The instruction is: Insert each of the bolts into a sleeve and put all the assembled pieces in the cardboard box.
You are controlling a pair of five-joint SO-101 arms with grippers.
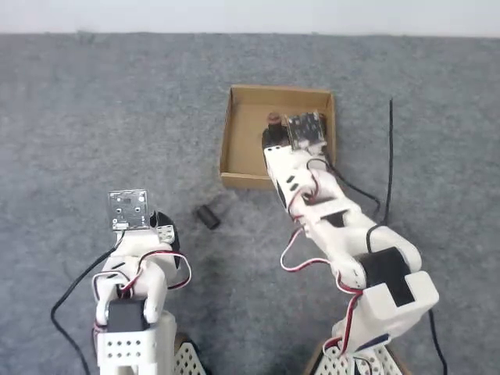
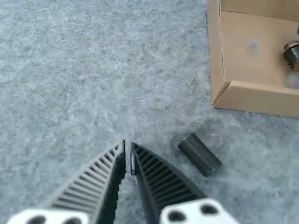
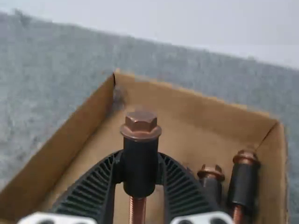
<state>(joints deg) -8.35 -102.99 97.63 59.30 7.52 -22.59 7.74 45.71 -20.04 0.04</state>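
Observation:
My right gripper (image 3: 139, 175) is shut on an assembled piece (image 3: 139, 154), a copper bolt through a black sleeve, held above the inside of the cardboard box (image 3: 79, 140). Two more assembled pieces (image 3: 243, 179) lie in a corner of the box. In the high view the right arm reaches over the cardboard box (image 1: 238, 133) with the piece (image 1: 274, 120) at its tip. A lone black sleeve (image 2: 200, 154) lies on the grey carpet outside the box, just to the right of my left gripper (image 2: 128, 148), which is shut on nothing. The same sleeve (image 1: 208, 217) lies between the two arms.
Grey carpet covers the table all around. The box wall (image 2: 247, 95) stands beyond the loose sleeve. A black cable (image 1: 389, 148) runs along the carpet to the right of the box. A white wall edge borders the far side.

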